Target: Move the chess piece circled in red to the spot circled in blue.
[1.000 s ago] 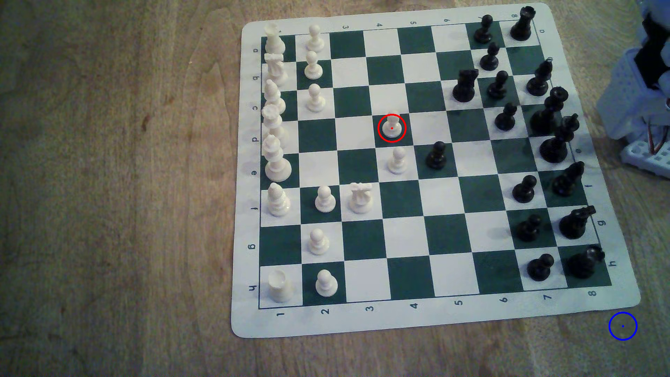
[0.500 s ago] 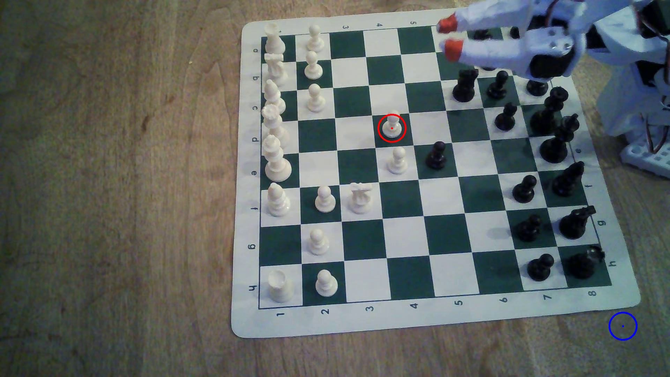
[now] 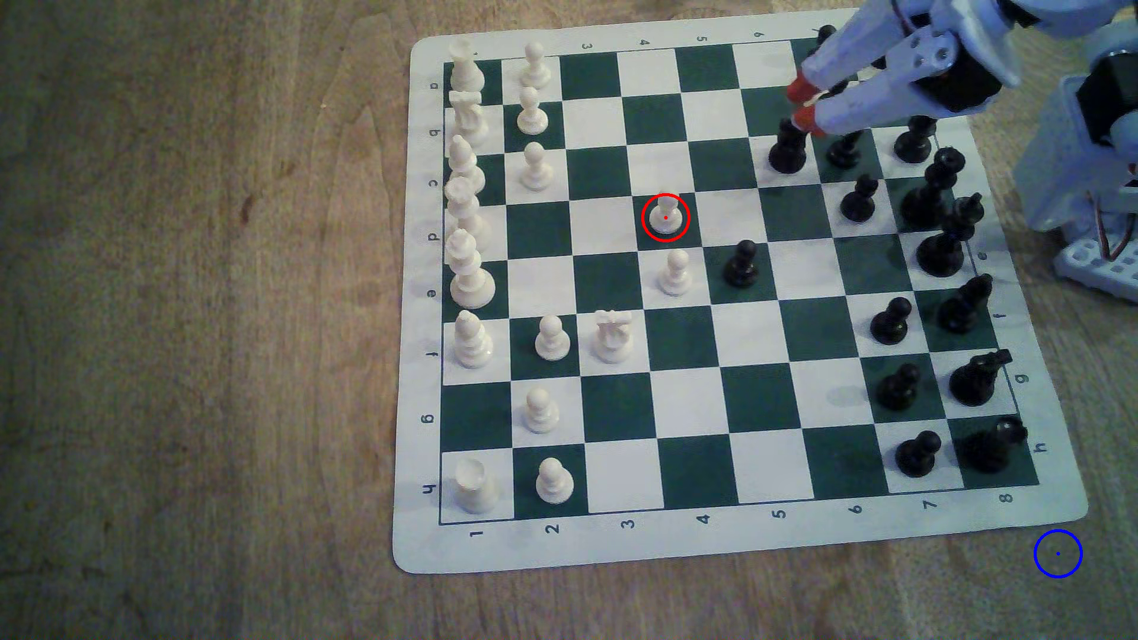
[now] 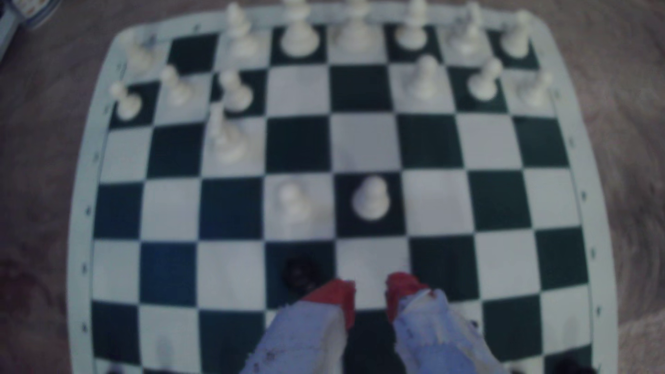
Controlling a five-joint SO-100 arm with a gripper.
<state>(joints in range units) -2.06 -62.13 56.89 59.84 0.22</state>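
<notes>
Fingers (image 3: 800, 89) parted and empty, above the black side of the board (image 3: 733, 541), well apart from the pawn (image 3: 666, 215).

The gripper (image 4: 370, 291) has a clear gap between its red tips and holds nothing. The pawn stands upright in the red ring on a dark square, just beside another white pawn (image 3: 675, 274). It looks light, stiff and smooth, so probably slippery; I would take it at the narrow neck under the ball head. The spot (image 3: 1058, 554) lies on bare wood off the board corner.
</notes>
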